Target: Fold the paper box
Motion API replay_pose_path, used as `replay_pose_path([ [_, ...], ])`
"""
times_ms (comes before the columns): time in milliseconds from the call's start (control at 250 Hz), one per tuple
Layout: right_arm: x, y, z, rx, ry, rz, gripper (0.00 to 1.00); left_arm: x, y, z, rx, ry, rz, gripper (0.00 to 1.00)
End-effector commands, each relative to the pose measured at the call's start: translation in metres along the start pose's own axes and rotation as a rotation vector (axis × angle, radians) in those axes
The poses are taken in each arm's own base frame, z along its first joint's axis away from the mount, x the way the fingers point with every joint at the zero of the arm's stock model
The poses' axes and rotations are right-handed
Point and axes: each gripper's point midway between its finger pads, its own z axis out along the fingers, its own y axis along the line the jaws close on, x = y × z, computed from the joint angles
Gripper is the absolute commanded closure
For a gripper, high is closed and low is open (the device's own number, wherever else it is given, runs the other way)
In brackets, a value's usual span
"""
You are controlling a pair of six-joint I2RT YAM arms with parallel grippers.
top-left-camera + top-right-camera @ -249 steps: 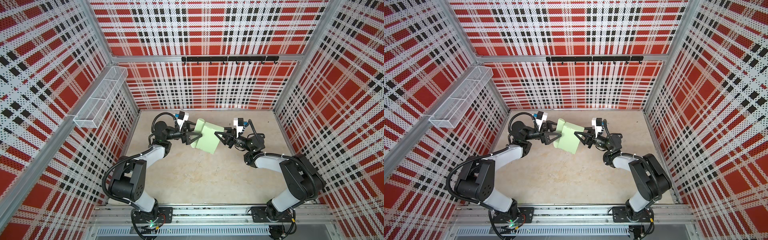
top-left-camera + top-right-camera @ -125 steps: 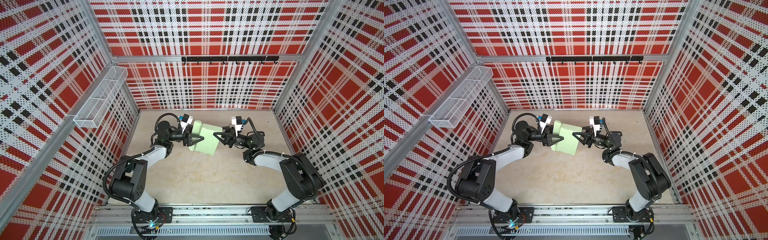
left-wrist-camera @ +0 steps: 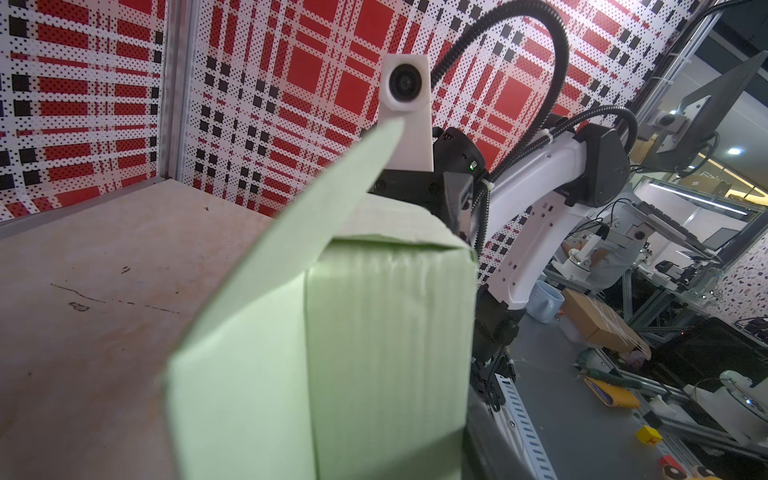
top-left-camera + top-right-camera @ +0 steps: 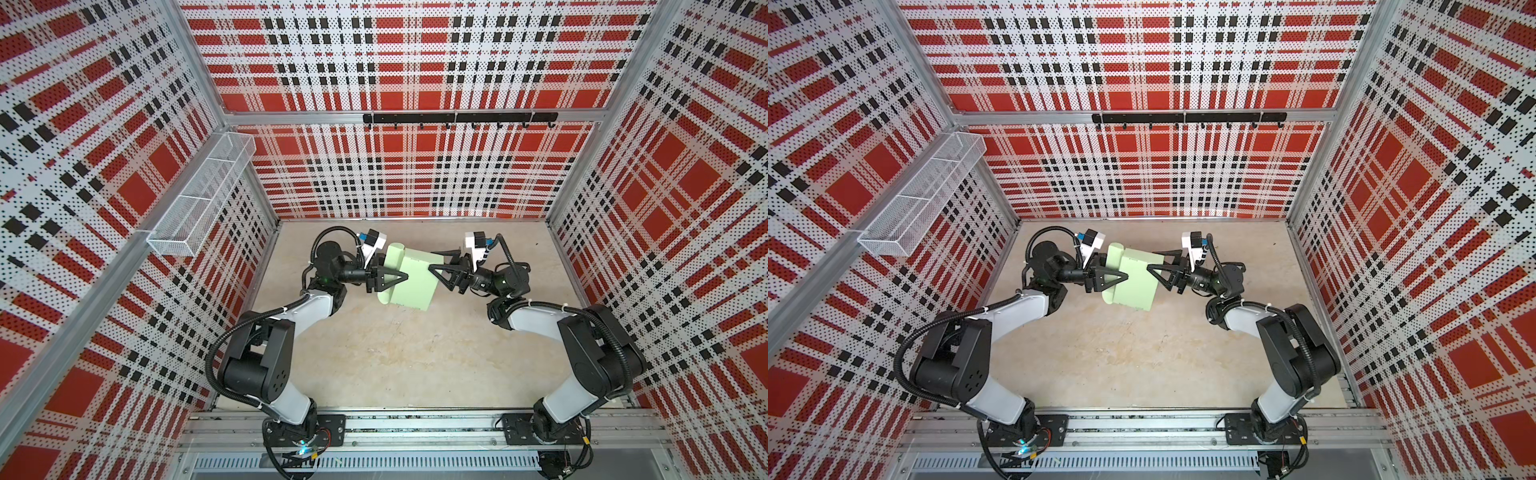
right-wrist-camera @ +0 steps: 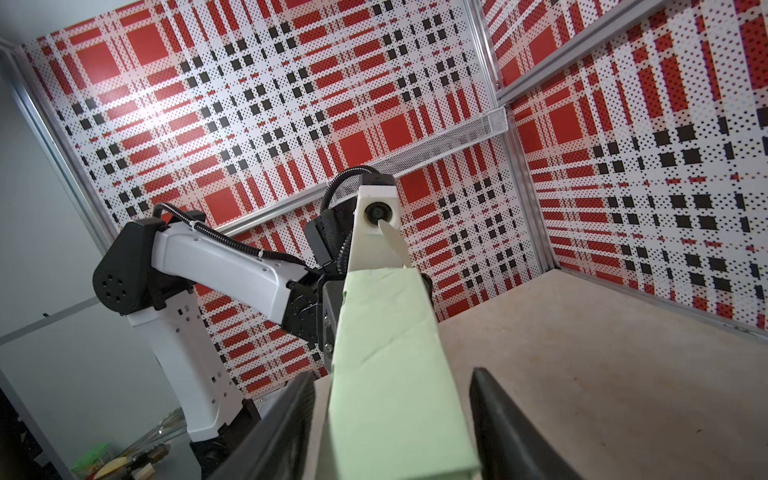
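box (image 4: pixel 415 286): 12 o'clock in the air above worktop (image 4: pixel 395 357), one flap open.
left gripper (image 4: pixel 401 276): box's 9 o'clock, finger over it; can't tell if gripping.
right gripper (image 4: pixel 434 262): box's 3 o'clock, jaws apart astride its edge, no hold.

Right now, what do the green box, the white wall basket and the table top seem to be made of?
Box: thin corrugated cardboard, matte pale green; faint parallel ribs show on its face in the left wrist view.
Basket: probably metal wire mesh, painted white; fine open grid.
Table top: beige, matte, scratched and stained; wood board or stone-look laminate, I cannot tell which.
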Motion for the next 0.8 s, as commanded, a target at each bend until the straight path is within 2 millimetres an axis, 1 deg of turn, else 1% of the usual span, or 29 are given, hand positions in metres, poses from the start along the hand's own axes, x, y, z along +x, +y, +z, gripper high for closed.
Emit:
replay_pose_path([
  [0,-0.008,-0.004,-0.013,0.036,-0.048,-0.043,0.32,-0.004,0.009,-0.003,-0.034,-0.001,0.026,0.56],
  [56,-0.008,-0.011,-0.022,0.077,-0.056,-0.036,0.31,-0.001,0.017,-0.005,-0.065,0.008,0.017,0.57],
  [176,-0.004,-0.027,-0.051,0.194,-0.084,-0.025,0.30,0.013,0.037,-0.008,-0.148,0.079,-0.030,0.61],
  [256,0.002,-0.036,-0.069,0.278,-0.081,-0.016,0.31,0.031,0.047,-0.007,-0.219,0.201,-0.042,0.62],
  [340,0.011,-0.045,-0.084,0.372,-0.057,-0.007,0.30,0.049,0.054,-0.005,-0.276,0.357,-0.004,0.60],
  [384,0.015,-0.049,-0.091,0.419,-0.048,-0.005,0.30,0.052,0.063,-0.010,-0.334,0.410,0.002,0.60],
  [392,0.015,-0.050,-0.092,0.426,-0.047,-0.006,0.30,0.054,0.060,-0.003,-0.324,0.428,0.006,0.60],
  [412,0.018,-0.052,-0.094,0.444,-0.038,-0.005,0.30,0.056,0.060,0.000,-0.336,0.455,0.008,0.60],
  [532,0.031,-0.071,-0.107,0.580,0.020,0.062,0.31,0.073,0.061,0.004,-0.383,0.685,0.091,0.59],
  [616,0.039,-0.079,-0.112,0.635,0.054,0.108,0.33,0.082,0.058,0.005,-0.397,0.829,0.185,0.59],
  [712,0.046,-0.087,-0.120,0.693,0.047,0.169,0.35,0.093,0.055,0.012,-0.362,0.900,0.246,0.58],
  [796,0.056,-0.095,-0.128,0.742,0.042,0.223,0.37,0.111,0.053,0.017,-0.337,0.967,0.269,0.59],
])
